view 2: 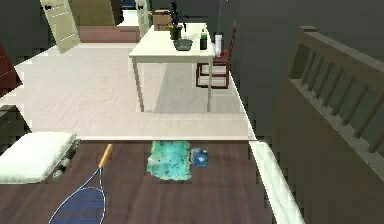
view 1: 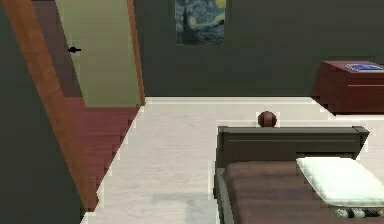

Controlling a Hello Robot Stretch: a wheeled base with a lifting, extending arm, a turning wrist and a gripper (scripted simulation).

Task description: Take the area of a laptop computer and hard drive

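searching for the laptop, with a cluttered table [view 2: 155, 48] beyond the bed [view 2: 230, 190] worth driving toward; tool state cannot be told

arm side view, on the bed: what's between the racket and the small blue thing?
A crumpled teal cloth, lying between racket and blue thing, in the arm side view.

You cannot judge the arm's lift or reach, the wrist's turn or the gripper's pose now. Your base stands just beside the dark brown bed [view 2: 225, 195], arm side toward it.
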